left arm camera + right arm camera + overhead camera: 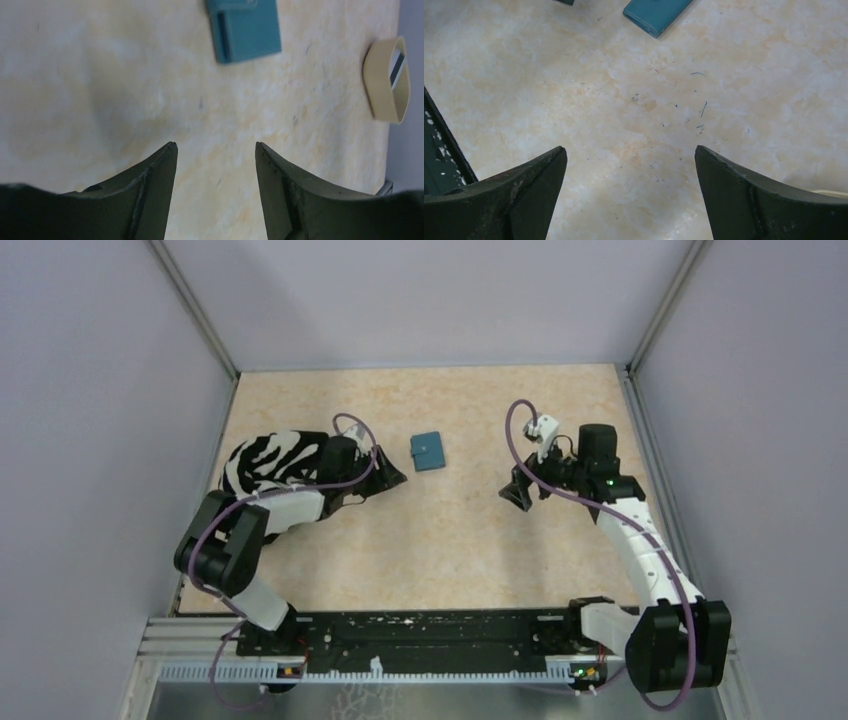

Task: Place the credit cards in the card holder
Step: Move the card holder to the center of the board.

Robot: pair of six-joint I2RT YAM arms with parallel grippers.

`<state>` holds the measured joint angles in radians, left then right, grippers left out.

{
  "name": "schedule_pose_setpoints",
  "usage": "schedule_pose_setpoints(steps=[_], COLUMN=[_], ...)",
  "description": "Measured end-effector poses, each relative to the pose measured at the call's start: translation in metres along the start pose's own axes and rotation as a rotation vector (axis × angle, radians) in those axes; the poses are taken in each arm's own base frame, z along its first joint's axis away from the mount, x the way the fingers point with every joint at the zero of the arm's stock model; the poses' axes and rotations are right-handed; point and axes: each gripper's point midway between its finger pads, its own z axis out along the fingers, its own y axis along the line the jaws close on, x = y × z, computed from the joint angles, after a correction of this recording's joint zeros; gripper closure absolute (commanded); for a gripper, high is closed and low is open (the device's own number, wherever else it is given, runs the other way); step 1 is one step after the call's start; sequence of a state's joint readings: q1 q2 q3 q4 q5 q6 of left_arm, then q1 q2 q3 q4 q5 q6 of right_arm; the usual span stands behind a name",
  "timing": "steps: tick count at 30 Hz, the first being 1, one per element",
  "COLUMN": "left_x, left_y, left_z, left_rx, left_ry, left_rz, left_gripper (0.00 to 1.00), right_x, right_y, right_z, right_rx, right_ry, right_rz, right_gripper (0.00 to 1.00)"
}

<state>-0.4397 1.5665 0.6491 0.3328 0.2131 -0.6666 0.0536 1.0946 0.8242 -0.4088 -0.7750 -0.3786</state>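
The card holder (429, 451) is a small teal wallet lying flat and closed on the beige table between the two arms. It also shows at the top of the left wrist view as the card holder (247, 27) and in the right wrist view as the card holder (656, 12). My left gripper (392, 480) (215, 146) is open just left of it, over bare table. My right gripper (516, 497) (629, 149) is open wide to its right, holding nothing. A striped credit card (396, 67) stands inside a beige oval tray (381, 82); other cards are out of view.
A black-and-white zebra-patterned object (270, 462) lies at the left behind my left arm. Grey walls close off the table's left, far and right sides. A black rail (430, 632) runs along the near edge between the arm bases.
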Motion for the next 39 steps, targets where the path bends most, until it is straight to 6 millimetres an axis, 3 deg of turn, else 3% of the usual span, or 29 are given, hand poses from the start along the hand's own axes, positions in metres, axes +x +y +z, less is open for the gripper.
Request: schedule_pose_setpoints(steps=[5, 9, 13, 17, 24, 34, 36, 39], left_x=[-0.050, -0.070, -0.075, -0.079, -0.084, -0.080, -0.080, -0.077], left_y=[-0.017, -0.014, -0.003, -0.006, -0.015, -0.007, -0.008, -0.010], left_z=[0.035, 0.059, 0.085, 0.101, 0.112, 0.132, 0.133, 0.135], left_rx=[-0.059, -0.147, -0.264, -0.346, -0.393, -0.418, -0.412, -0.398], left_ry=[-0.047, -0.066, -0.038, -0.029, -0.008, 0.034, 0.036, 0.048], left_rz=[-0.024, -0.028, -0.004, 0.070, 0.203, 0.240, 0.237, 0.227], left_gripper=[0.35, 0.35, 0.37, 0.43, 0.42, 0.45, 0.49, 0.64], right_x=[0.001, 0.002, 0.002, 0.001, 0.006, 0.011, 0.012, 0.013], right_y=[0.001, -0.003, -0.007, -0.009, -0.008, -0.005, -0.005, -0.004], right_z=[0.006, 0.006, 0.007, 0.007, 0.010, 0.013, 0.013, 0.014], right_rx=[0.018, 0.045, 0.065, 0.079, 0.081, 0.070, 0.070, 0.068], right_ry=[0.026, 0.042, 0.051, 0.052, 0.068, 0.077, 0.080, 0.082], right_rz=[-0.093, -0.133, -0.156, -0.175, -0.188, -0.205, -0.205, -0.207], right_gripper=[0.02, 0.02, 0.02, 0.02, 0.02, 0.02, 0.02, 0.02])
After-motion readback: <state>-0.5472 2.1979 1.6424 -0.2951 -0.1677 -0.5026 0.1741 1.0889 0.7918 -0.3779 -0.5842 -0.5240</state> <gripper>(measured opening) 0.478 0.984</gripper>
